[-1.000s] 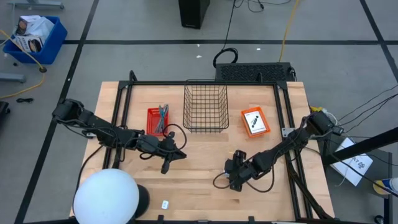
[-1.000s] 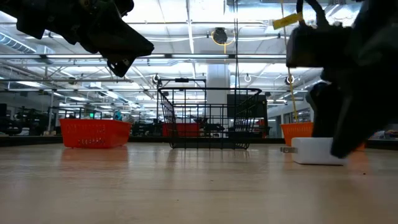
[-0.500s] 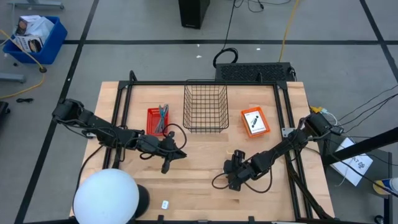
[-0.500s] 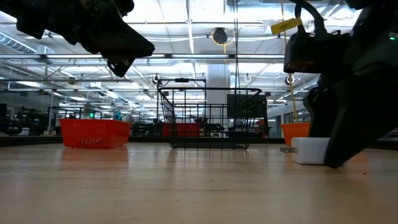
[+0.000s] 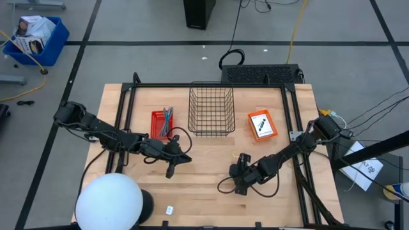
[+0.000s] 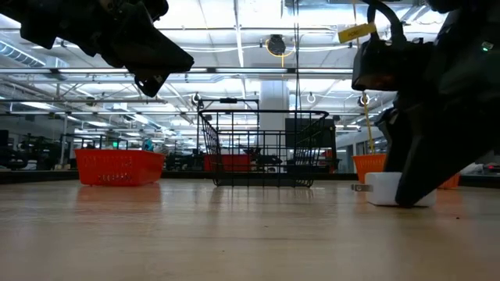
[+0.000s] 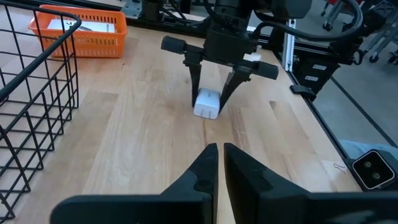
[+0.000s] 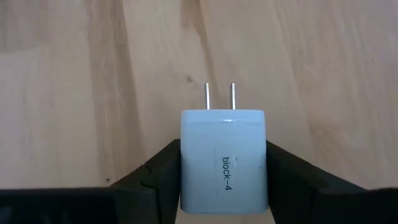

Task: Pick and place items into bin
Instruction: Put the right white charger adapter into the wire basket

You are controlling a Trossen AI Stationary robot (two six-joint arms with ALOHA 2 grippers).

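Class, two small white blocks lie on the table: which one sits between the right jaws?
The white plug block labelled block-4, prongs pointing away, between the right gripper jaws mid-table. The other white block lies alone near the front edge.

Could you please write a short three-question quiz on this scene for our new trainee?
1. True or false: the right gripper has its fingers on both sides of the white plug block.
2. Which label is on that block: A block-4, B block-7, C none?
3. Fill in: the left gripper, hanging above the table, is ____.

Key: 1 true; 2 A; 3 shut.
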